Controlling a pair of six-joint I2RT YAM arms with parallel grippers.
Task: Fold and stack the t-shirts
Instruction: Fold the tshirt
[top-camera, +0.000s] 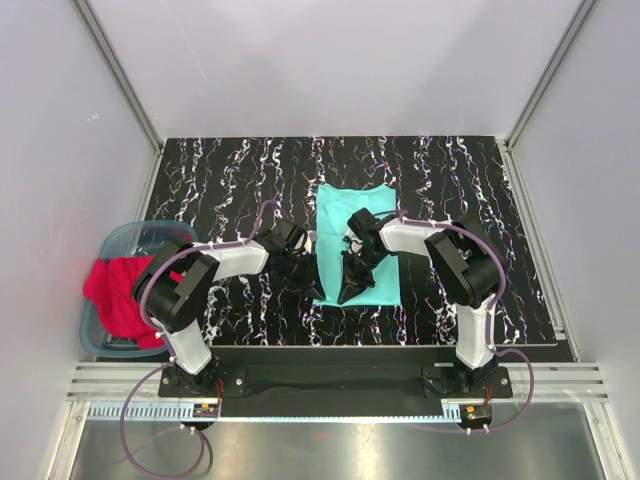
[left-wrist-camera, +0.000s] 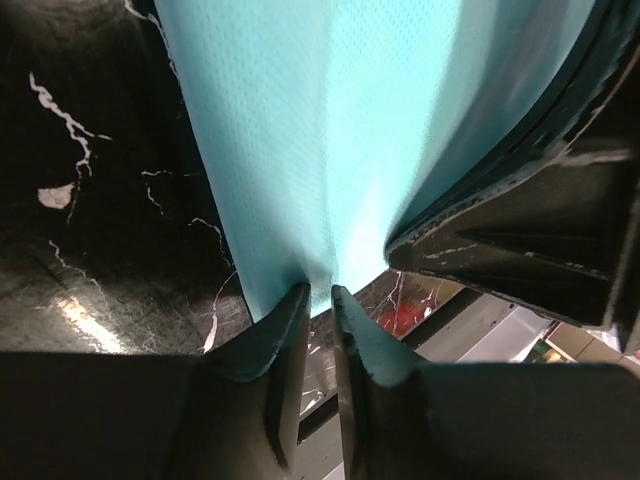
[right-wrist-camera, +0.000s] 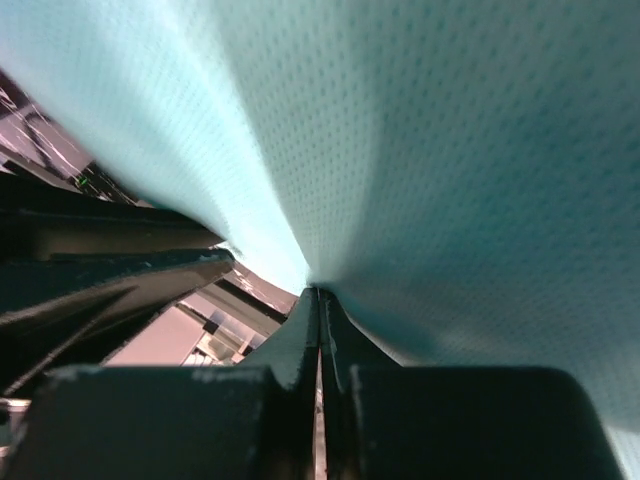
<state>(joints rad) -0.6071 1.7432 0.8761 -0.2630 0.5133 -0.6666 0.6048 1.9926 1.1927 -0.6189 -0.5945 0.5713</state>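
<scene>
The mint-teal t-shirt (top-camera: 356, 215) is a soft, fine-meshed knit, dotted all over with tiny pinholes (the weave shows plainly in both wrist views). It lies as a tall rectangle on the glossy black tabletop (top-camera: 250, 170), whose surface is streaked with white marble veins.

The right gripper (top-camera: 348, 290) is clamped tight on the shirt's near hem. In its own view the dark fingers meet in a single seam at the right gripper (right-wrist-camera: 318, 292), and the cloth (right-wrist-camera: 450, 150) fans up and away from that pinch in smooth, taut folds.

The left gripper (top-camera: 308, 283) sits at the shirt's near left corner. Close up, the left gripper (left-wrist-camera: 318, 290) has its tips drawn to a thin slit on the cloth's edge, and the fabric (left-wrist-camera: 330, 130) funnels down into them.

The red t-shirt (top-camera: 115, 290) is a crumpled heap draped over the rim of a translucent blue-grey tub (top-camera: 135, 235), well off to the left gripper's outer side.
</scene>
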